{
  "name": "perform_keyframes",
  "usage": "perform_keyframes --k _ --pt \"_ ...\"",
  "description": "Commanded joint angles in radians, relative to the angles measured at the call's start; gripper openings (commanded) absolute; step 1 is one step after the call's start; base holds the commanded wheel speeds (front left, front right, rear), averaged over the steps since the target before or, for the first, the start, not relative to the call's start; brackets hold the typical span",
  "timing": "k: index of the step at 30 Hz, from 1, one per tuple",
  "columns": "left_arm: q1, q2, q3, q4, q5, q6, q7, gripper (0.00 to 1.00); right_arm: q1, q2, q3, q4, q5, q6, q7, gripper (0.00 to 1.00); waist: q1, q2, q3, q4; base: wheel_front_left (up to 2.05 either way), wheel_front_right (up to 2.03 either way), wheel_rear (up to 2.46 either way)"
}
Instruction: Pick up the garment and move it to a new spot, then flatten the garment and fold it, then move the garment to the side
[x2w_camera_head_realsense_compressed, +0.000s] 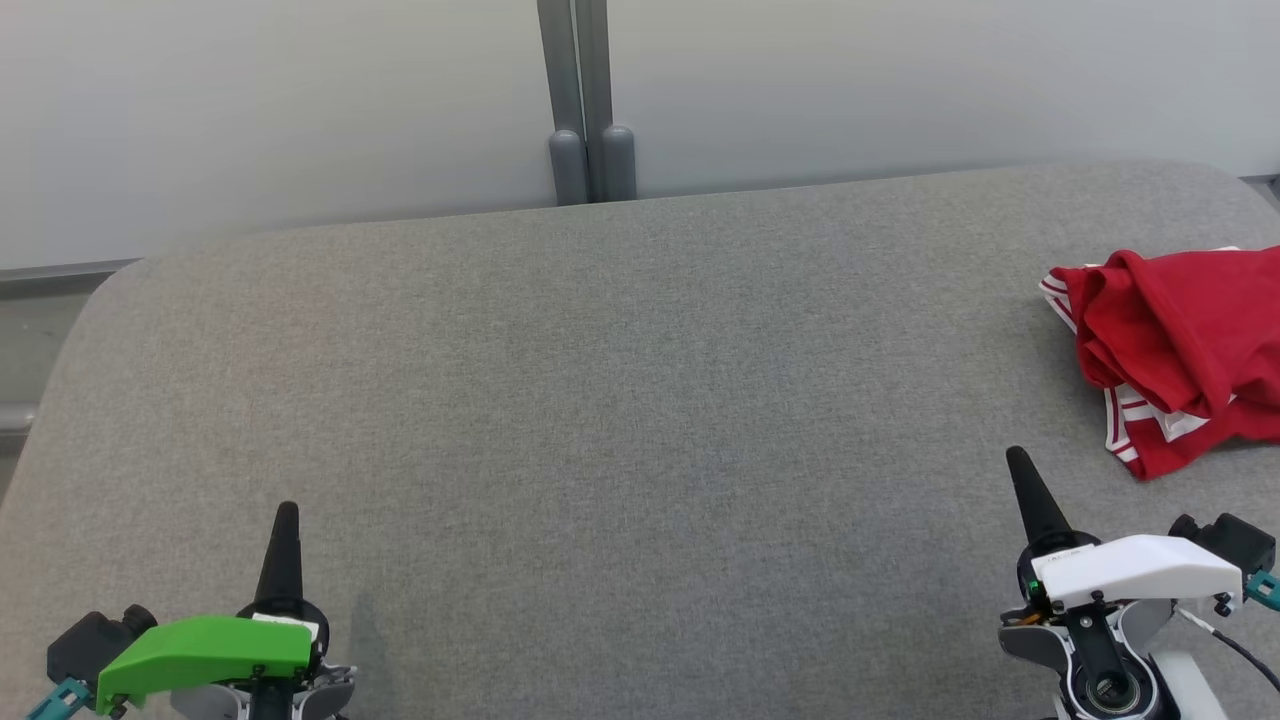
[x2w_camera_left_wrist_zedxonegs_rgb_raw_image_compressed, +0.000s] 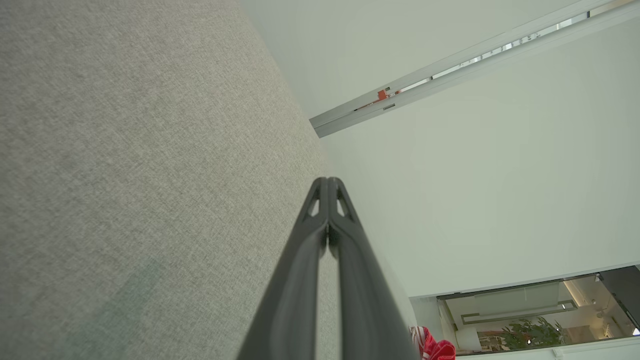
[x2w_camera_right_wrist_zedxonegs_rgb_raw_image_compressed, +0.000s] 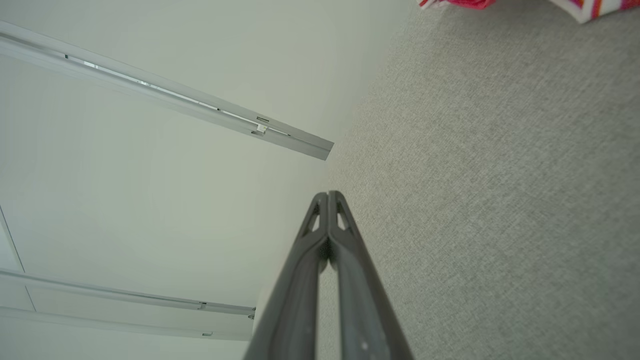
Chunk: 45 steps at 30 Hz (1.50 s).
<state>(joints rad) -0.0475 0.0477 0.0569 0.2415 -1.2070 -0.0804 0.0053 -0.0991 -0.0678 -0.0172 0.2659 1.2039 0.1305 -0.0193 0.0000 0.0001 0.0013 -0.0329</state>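
We see the red garment with white stripes (x2w_camera_head_realsense_compressed: 1180, 340) bunched in a loose heap at the far right of the grey desk (x2w_camera_head_realsense_compressed: 600, 400). Part of it runs past the right edge of the head view, so we cannot give its full extent. What shows lies roughly along the desk's depth. A striped hem is at the near end, and a rolled red fold is at the far end, toward the pale wall.

The relation that matters is side and reach. The right claw (x2w_camera_head_realsense_compressed: 1022, 470) rests low on the right with its two dark fingers pressed together, holding nothing and pointing away from us. The garment's near striped corner sits just ahead of that tip and a little to its right, close but not touching. In the right wrist view the cloth peeks in at the top edge, which agrees: it lies forward of the fingers and off to one side.

The left claw (x2w_camera_head_realsense_compressed: 286, 520) is likewise shut on nothing at the lower left. The whole bare width of the desk lies between it and the cloth, so it is well apart. We judge the right arm far the nearer of the two.

As for the stage, we cannot settle it. A garment lying off to the side fits one waiting to be carried to the middle. It also fits one already folded and put aside, though these folds look rumpled rather than neat. Any reach for it would go forward and to the right.
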Motion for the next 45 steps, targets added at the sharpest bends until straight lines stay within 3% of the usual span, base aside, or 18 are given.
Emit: perform_keyframes --k 1,45 --pt "-0.024 0.004 0.007 -0.005 -0.030 -0.009 0.006 0.00 -0.013 -0.004 -0.006 -0.013 0.026 0.001 0.006 0.00 0.0000 -0.0001 0.000 0.001 0.00 0.00 0.00" --pt "-0.063 0.005 0.054 0.003 -0.358 -0.047 0.099 0.00 -0.010 0.002 -0.069 -0.024 0.376 0.000 0.106 0.00 0.0000 -0.0001 0.002 0.028 0.00 0.00 0.00"
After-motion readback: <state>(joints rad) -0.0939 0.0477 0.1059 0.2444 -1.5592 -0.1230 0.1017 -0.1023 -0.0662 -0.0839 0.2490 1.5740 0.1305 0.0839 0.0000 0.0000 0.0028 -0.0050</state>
